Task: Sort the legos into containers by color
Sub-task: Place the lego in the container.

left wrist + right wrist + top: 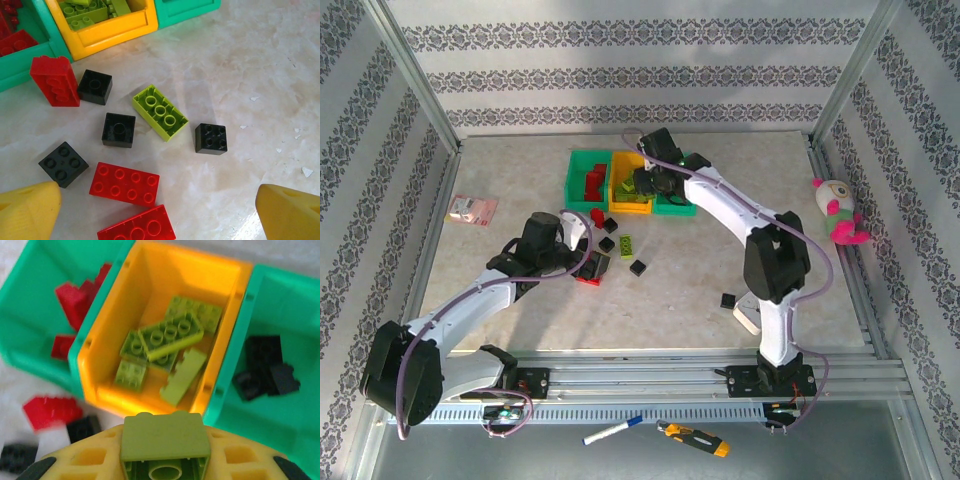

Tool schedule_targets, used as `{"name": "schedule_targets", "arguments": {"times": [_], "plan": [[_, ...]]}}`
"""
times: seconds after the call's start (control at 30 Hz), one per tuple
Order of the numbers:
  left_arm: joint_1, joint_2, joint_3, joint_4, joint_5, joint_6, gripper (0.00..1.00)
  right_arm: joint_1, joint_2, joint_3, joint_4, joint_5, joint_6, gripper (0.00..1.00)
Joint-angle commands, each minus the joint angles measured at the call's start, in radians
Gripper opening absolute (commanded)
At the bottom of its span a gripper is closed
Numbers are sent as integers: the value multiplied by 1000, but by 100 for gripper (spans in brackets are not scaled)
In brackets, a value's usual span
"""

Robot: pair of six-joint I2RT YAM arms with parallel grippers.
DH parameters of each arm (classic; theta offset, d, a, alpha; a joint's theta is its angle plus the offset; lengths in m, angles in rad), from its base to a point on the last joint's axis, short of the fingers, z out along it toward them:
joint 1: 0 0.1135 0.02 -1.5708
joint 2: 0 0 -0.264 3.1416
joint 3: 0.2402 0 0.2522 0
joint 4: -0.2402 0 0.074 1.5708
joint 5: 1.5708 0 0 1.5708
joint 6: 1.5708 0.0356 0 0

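My right gripper (165,460) is shut on a lime green lego (165,442), held just above the near rim of the orange-yellow bin (150,280), which holds several lime bricks. The left green bin (30,300) holds red bricks and the right green bin (280,305) holds black ones. My left gripper (160,220) hangs open over loose legos on the table: two flat red bricks (124,184), an upright red brick (55,80), a lime brick (160,112) and several black squares (119,130). In the top view the right gripper (650,180) is at the bins and the left gripper (585,262) is by the loose pile.
A lone black lego (728,300) lies beside a white timer (748,320) near the right arm's base. A pink card (472,208) lies at the far left. A plush toy (838,210) leans at the right wall. Patterned walls enclose the table.
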Motion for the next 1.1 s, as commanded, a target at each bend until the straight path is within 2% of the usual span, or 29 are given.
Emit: {"name": "schedule_targets", "arguments": {"times": [0.0, 0.27, 0.37, 0.47, 0.6, 0.77, 1.07], "plan": [[-14, -19, -18, 39, -32, -20, 99, -18, 80, 92, 59, 2, 57, 24], [-15, 1, -15, 25, -76, -46, 99, -48, 270, 301, 73, -45, 78, 24], [-14, 19, 1, -5, -95, -89, 99, -48, 328, 392, 51, -61, 64, 30], [-14, 44, 32, -73, -113, -125, 99, -47, 369, 481, 11, -61, 44, 47], [-14, 100, 100, -223, -227, -218, 99, -47, 336, 497, 3, -67, 26, 66], [-17, 128, 124, -265, -224, -206, 99, -47, 211, 357, 36, -80, -3, 79], [-48, 166, 146, -340, -234, -190, 99, -44, -143, -122, 198, -111, -3, 94]]}}
